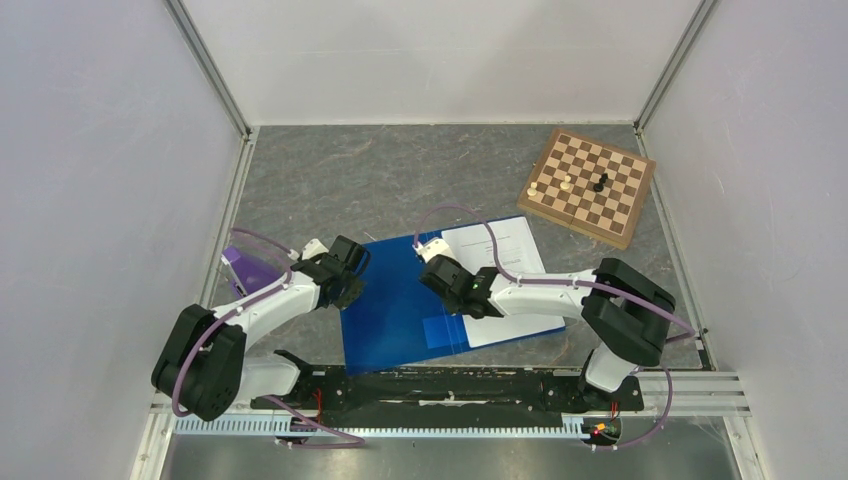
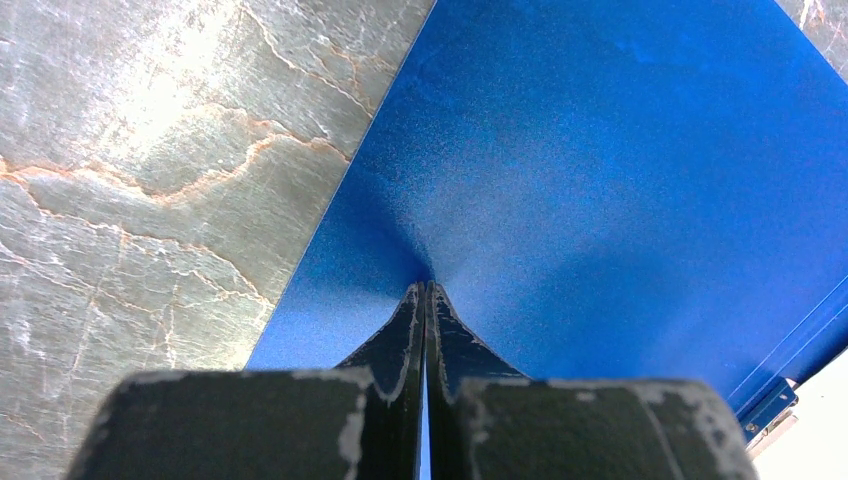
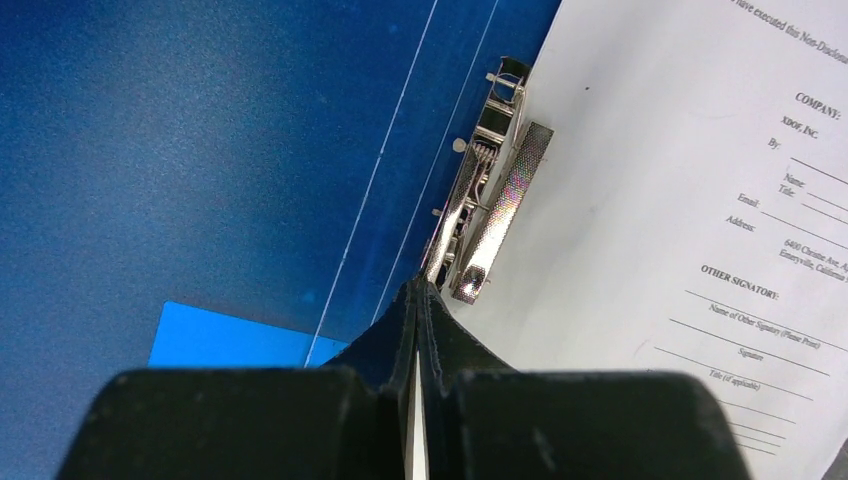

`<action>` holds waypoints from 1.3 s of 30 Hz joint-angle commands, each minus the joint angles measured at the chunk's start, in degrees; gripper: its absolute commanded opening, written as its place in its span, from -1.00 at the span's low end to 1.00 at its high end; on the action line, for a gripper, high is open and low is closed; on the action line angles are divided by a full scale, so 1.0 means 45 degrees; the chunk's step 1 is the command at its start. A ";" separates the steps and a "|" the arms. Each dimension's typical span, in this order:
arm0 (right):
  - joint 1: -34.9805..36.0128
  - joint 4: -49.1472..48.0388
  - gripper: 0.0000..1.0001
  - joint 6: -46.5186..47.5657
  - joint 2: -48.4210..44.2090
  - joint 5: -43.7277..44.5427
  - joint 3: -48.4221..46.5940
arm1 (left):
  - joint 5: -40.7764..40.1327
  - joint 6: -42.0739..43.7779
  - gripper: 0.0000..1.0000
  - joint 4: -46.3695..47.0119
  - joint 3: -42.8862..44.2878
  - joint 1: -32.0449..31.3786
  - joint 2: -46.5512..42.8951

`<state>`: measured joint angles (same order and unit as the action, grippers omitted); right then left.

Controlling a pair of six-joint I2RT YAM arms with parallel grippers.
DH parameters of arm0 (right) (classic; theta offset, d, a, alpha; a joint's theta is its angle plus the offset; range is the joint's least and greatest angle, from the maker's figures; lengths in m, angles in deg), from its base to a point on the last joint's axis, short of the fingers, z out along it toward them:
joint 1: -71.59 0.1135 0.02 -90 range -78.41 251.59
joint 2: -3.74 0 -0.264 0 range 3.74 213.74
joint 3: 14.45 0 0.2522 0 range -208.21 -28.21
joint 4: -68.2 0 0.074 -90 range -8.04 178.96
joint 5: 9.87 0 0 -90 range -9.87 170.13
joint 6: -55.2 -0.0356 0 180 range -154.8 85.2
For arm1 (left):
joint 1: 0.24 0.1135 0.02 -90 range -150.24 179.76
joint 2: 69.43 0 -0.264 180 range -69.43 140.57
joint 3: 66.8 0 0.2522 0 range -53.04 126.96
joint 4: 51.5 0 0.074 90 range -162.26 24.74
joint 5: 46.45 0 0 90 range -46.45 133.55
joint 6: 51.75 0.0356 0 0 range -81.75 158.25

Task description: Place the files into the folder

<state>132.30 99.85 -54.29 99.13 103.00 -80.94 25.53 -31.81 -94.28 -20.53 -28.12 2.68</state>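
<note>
The blue folder [image 1: 395, 305] lies open on the table in front of both arms. The files [image 1: 512, 258], white sheets printed with black text, rest on its right half. My left gripper [image 1: 352, 262] is shut, its tips pressed on the folder's left cover [image 2: 600, 180] near the left edge, with the blue surface dimpled around them [image 2: 427, 285]. My right gripper [image 1: 437, 262] is also shut. Its tips [image 3: 420, 285] sit at the near end of the folder's metal clip [image 3: 490, 200], between the blue cover [image 3: 200, 150] and the printed sheet [image 3: 680, 200].
A brown chessboard [image 1: 592, 186] with a few pieces lies at the back right. A purple object [image 1: 246, 268] sits by the left wall behind my left arm. A lighter blue patch [image 1: 446, 330] shows on the folder near its front edge. Grey walls enclose the table.
</note>
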 commanded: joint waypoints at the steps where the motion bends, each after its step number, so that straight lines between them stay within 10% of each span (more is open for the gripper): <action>1: -0.0316 0.1657 -1.00 0.0131 0.0584 -0.0717 0.0912 | -0.0771 -0.0486 -0.95 -0.0730 -0.0398 -0.0017 0.0318; 39: -0.1515 -0.0343 -1.00 0.0366 0.1857 -0.3077 0.2507 | -0.0585 -0.0756 -0.95 -0.0087 -0.0506 -0.0812 0.0384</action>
<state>125.77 88.20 -52.30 99.44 92.49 -75.98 23.00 -31.85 -93.14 -20.88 -31.00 2.75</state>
